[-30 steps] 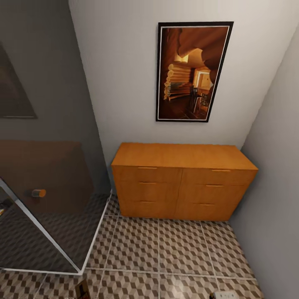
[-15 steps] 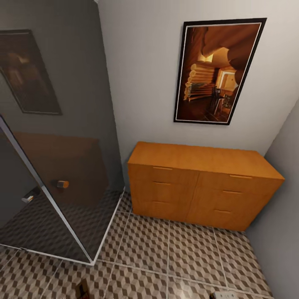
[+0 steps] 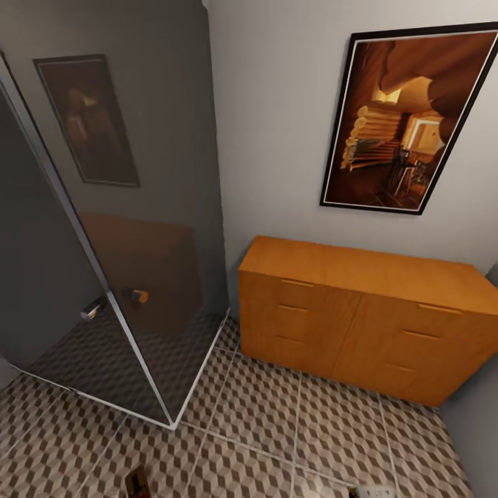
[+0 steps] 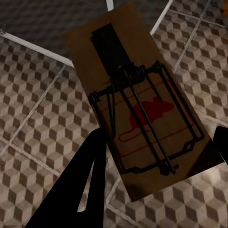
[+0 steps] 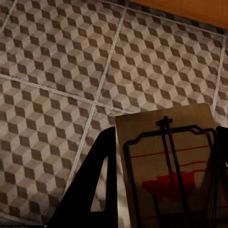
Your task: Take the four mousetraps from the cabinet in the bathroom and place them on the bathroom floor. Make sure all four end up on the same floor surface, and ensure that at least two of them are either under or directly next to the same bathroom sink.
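My left gripper is shut on a mousetrap, a tan board with a black wire spring and a red mouse print, held above the bathroom floor. My right gripper is shut on another mousetrap, also over the cube-patterned floor. In the head view the orange-brown cabinet stands against the back wall, all its drawers shut, with patterned floor in front of it. A brown corner of a mousetrap pokes in at the bottom edge. The sink is out of view.
A dark glass shower enclosure with a white frame and a small knob stands left of the cabinet. A framed picture hangs above the cabinet. A grey wall closes the right side.
The head camera has turned left, so the cabinet and picture sit further right in the picture and more of the shower glass shows. Nothing in the room has moved.
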Motion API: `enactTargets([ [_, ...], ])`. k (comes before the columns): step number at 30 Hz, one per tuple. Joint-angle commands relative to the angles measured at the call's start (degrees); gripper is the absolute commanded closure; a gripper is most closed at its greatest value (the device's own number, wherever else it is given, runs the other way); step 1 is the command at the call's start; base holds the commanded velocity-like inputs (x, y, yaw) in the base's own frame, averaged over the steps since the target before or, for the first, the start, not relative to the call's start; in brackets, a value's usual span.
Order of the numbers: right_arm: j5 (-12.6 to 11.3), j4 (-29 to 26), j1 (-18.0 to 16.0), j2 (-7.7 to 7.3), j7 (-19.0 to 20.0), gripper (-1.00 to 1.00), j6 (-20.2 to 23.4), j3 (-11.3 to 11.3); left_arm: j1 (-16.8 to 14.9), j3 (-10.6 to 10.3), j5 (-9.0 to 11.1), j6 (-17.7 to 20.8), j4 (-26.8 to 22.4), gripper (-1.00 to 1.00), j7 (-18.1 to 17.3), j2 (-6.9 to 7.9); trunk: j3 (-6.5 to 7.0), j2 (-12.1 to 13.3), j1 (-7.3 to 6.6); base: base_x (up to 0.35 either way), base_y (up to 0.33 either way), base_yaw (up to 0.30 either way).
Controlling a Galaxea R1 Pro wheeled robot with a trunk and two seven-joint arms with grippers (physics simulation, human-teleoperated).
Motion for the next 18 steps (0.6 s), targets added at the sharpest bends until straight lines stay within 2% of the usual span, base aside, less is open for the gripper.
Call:
enactTargets([
  [1,-0.4,-0.1,0.0,-0.06,-0.4,1.00,-0.1,0.5,-0.1,-0.5,0.3,-0.3,0.2,1.00,0.2,-0.05,-0.12,-0.1,0.03,0.000,0.000,0.256],
  [18,-0.3,-0.1,0.0,0.03,-0.4,1.00,-0.1,0.5,-0.1,-0.5,0.3,-0.3,0.2,1.00,0.2,-0.06,-0.12,-0.1,0.03,0.000,0.000,0.256],
])
